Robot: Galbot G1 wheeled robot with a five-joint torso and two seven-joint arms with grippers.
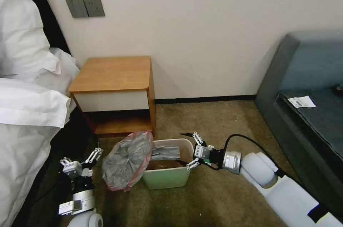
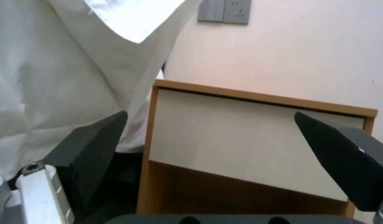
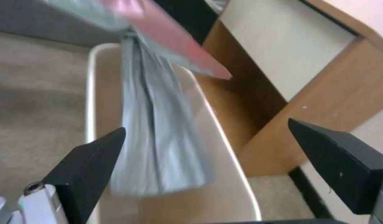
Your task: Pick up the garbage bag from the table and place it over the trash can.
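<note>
The garbage bag (image 1: 127,161), crinkly grey with a pinkish-red edge, bulges over the left end of the pale green trash can (image 1: 166,180) on the carpet. A grey strip of the bag (image 3: 158,133) lies across the can's beige inside (image 3: 228,146). My right gripper (image 1: 188,150) is open at the can's right end, pointing into it and touching nothing. In its wrist view the right gripper (image 3: 207,126) frames the strip. My left gripper (image 1: 81,159) is open just left of the bag, apart from it. The table (image 1: 110,75) stands behind with a bare top.
White bedding (image 1: 28,112) fills the left side close to my left arm. A grey sofa (image 1: 307,87) with a white slip of paper (image 1: 302,102) stands at the right. The left wrist view faces the table's white drawer front (image 2: 241,140). Open carpet lies right of the can.
</note>
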